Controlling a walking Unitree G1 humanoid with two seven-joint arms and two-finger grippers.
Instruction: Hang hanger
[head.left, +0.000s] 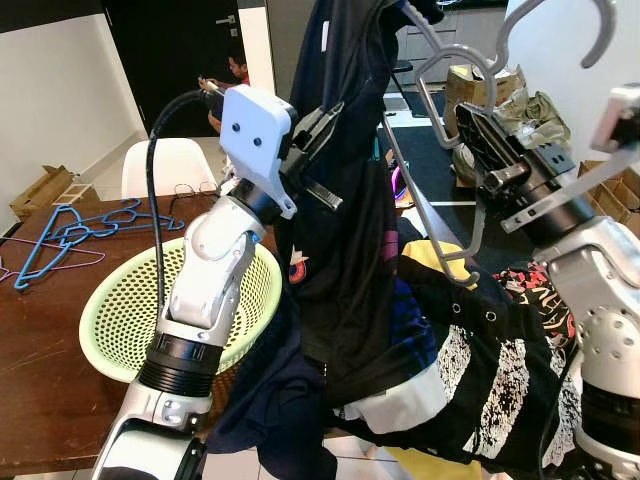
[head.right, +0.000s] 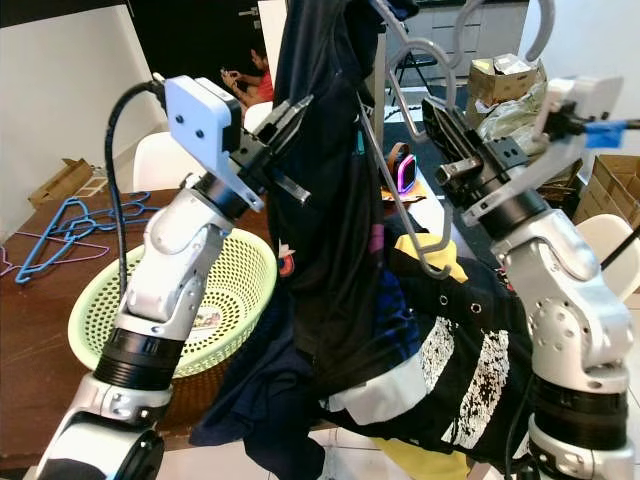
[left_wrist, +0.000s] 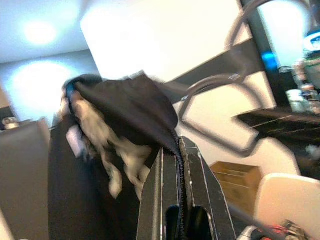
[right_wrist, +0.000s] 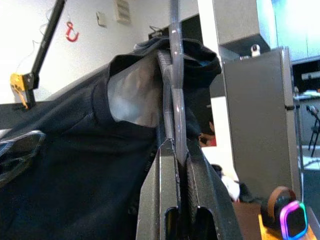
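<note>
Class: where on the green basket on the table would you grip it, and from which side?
Grip the green basket by its thin upper rim at the bare left part, coming from above: the rim stands open upward, while clothes and the left arm crowd its right side.

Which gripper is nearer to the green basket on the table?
Left. The left gripper pinches the dark shirt high up and to the right of the green basket; the right gripper holds the grey hanger further off.

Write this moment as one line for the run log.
left gripper: shut on dark shirt | right gripper: shut on grey hanger | shirt raised above clothes pile
</note>
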